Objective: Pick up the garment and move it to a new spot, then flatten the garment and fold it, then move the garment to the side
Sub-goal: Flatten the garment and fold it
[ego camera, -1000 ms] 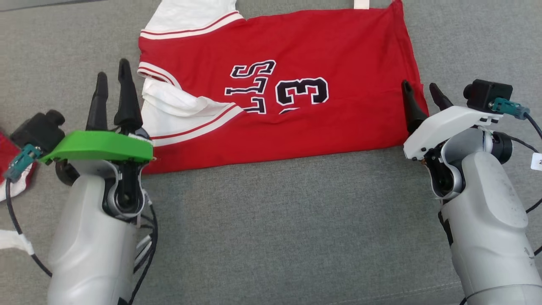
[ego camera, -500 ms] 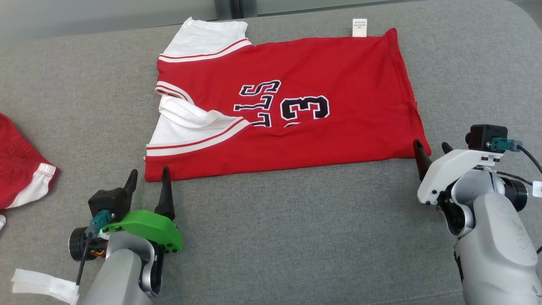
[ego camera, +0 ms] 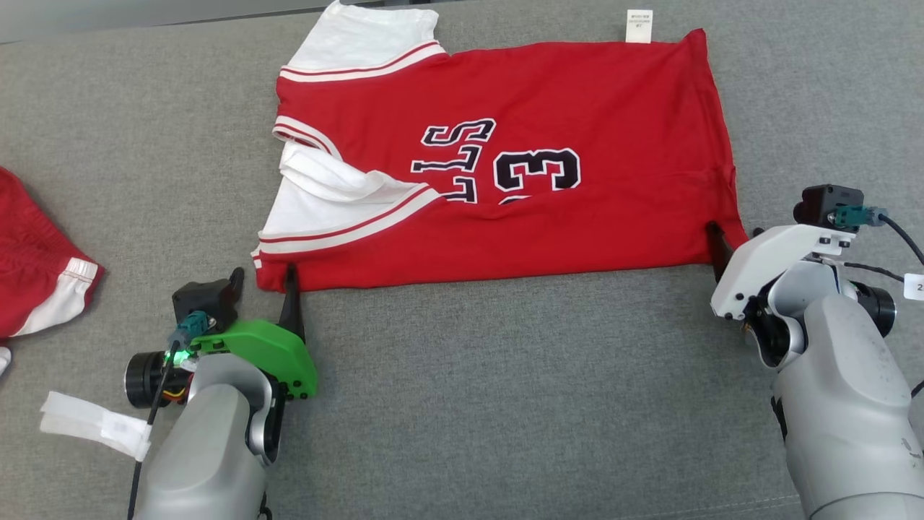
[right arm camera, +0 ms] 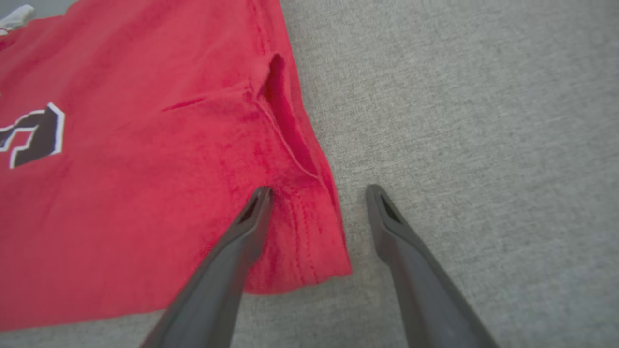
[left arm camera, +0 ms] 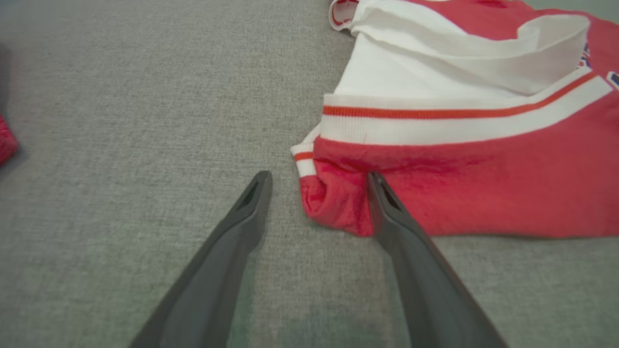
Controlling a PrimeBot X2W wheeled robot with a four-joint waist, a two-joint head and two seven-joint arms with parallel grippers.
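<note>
A grey fabric cushion (ego camera: 505, 404) is carrying a red basketball jersey (ego camera: 613, 217), which is lying flat across its far half. A second red garment with white trim (ego camera: 36, 274) is lying at the left edge, well apart from the jersey.

Garment (ego camera: 613, 108) is red with white sleeves, red-striped white trim and black white-edged lettering. Bench (ego camera: 505, 397) is grey weave. There's another red-and-white piece (ego camera: 36, 245) at 9 o'clock.
</note>
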